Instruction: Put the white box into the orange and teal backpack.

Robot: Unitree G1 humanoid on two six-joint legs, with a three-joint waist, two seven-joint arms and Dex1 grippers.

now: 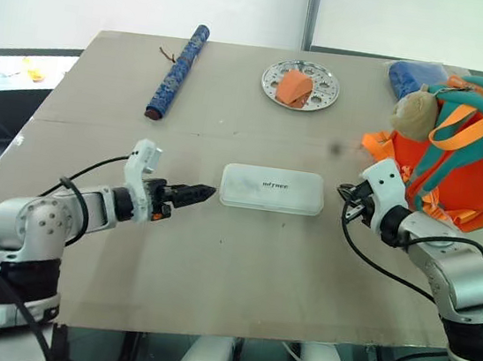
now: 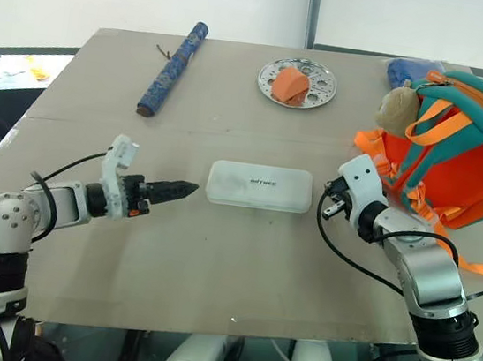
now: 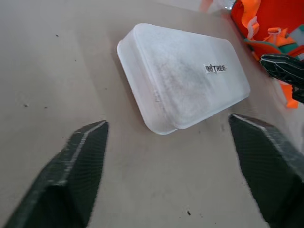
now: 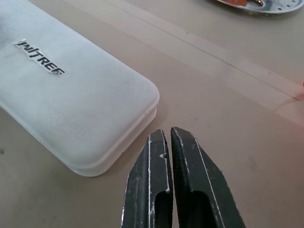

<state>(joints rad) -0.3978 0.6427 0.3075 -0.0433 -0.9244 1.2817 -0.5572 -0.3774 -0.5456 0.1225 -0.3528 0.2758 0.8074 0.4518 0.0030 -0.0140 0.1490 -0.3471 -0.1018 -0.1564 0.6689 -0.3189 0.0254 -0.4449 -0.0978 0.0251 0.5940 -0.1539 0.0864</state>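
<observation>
The left hand (image 3: 166, 156) is hovering low over the counter (image 1: 212, 266) with its two black fingers (image 3: 71, 175) standing wide apart, pointing at the near short end of the white box (image 3: 185, 76). Nothing is sitting between those fingers, and they are not touching the box. Seen from the head, this hand (image 1: 193, 195) is lying just beside the box's left end.

The right hand (image 4: 170, 142) is holding its fingers (image 4: 147, 185) pressed together, with only a thin slit between them, gripping nothing. Its tips are sitting just beside the rounded corner of the white box (image 4: 71, 104), at the box's other end, without clear contact. From the head view this hand (image 2: 328, 201) is reaching in from the right side.

The white box (image 1: 272, 189) is lying flat on the counter between the two hands, lid up, its small dark lettering facing upward. It is resting outside the orange and teal backpack (image 1: 467, 157), which is standing on the right side of the counter, just behind the right arm, with a beige plush toy (image 1: 415, 113) hanging at its upper left and orange straps trailing down.

Farther back, a round metal plate (image 1: 325, 89) is holding an orange object (image 1: 293, 88). A long blue patterned roll (image 1: 178, 70) is lying toward the back left, well apart from the box. A blue bag (image 1: 411, 76) is peeking out behind the backpack.
</observation>
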